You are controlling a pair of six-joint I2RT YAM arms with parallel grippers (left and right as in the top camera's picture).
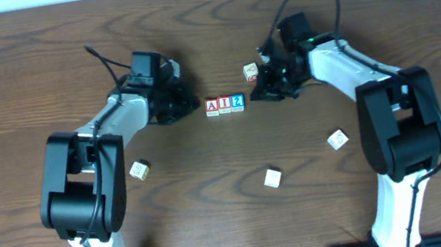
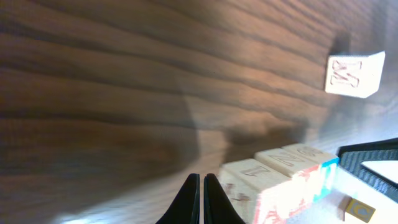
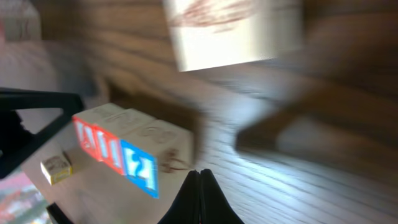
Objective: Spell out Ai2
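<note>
Three letter blocks stand touching in a row at the table's middle: a red A block [image 1: 213, 107], a red I block [image 1: 225, 105] and a blue 2 block [image 1: 238, 102]. The row also shows in the left wrist view [image 2: 280, 177] and in the right wrist view [image 3: 118, 152]. My left gripper [image 1: 191, 101] is shut and empty, just left of the row [image 2: 202, 186]. My right gripper [image 1: 256, 93] is shut and empty, just right of the row [image 3: 200, 180].
A spare block [image 1: 250, 72] lies close behind my right gripper, and shows in the left wrist view [image 2: 354, 74] and right wrist view [image 3: 233, 31]. More loose blocks lie nearer the front at left [image 1: 139, 169], middle [image 1: 273, 177] and right [image 1: 337, 139].
</note>
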